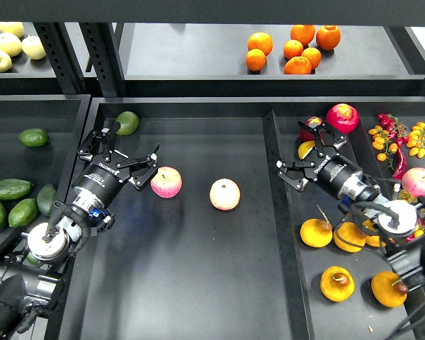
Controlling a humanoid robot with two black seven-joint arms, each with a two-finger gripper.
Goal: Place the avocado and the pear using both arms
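Several dark green elongated avocados lie in the left tray; I cannot tell which is the task's own. My left gripper is open and empty over the middle tray's left side, between a lighter green avocado and a pink apple. Several yellow-orange pears lie in the right tray. My right gripper is open and empty over the divider between the middle and right trays, partly hiding one pear behind it.
A second apple lies mid-tray. Red pomegranate-like fruits sit at the right tray's back, small tomatoes and chillies beyond its right edge. Oranges and pale apples sit on the rear shelf. The raised divider splits the trays.
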